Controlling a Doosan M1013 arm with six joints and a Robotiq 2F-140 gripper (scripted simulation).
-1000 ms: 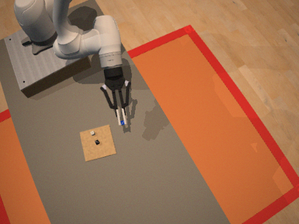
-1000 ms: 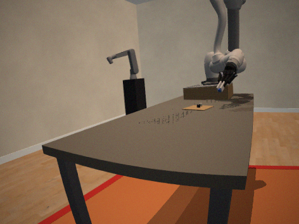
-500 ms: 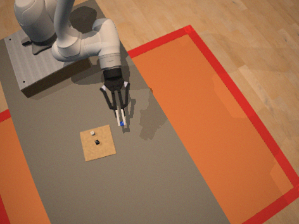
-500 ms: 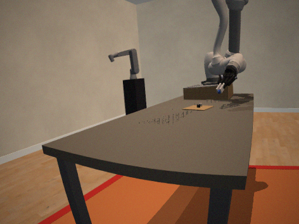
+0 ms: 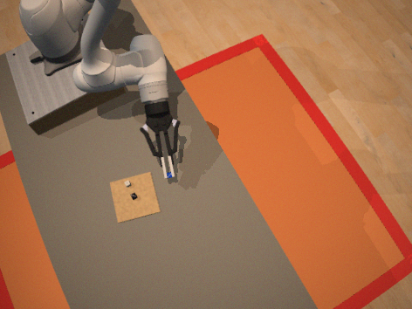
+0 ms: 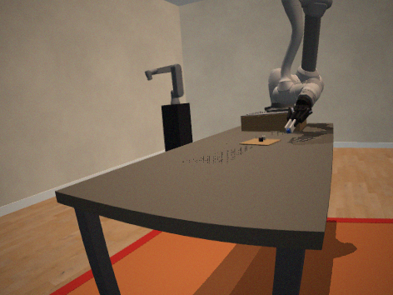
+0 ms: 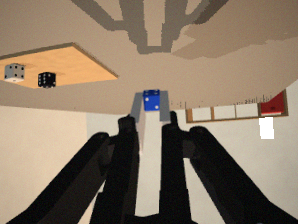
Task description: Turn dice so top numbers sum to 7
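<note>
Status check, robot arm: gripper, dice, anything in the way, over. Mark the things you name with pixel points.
Black two-finger gripper [image 5: 168, 168] [image 6: 289, 128] [image 7: 152, 104] shut on blue die [image 5: 169, 175] [image 6: 288, 131] [image 7: 151, 103], held off the mat. White die [image 5: 127, 183] [image 7: 14, 72] and black die [image 5: 133, 196] [image 6: 261, 139] [image 7: 47, 79] on square tan mat [image 5: 146, 207] [image 6: 271, 142] [image 7: 82, 62]. Nothing visible blocking.
</note>
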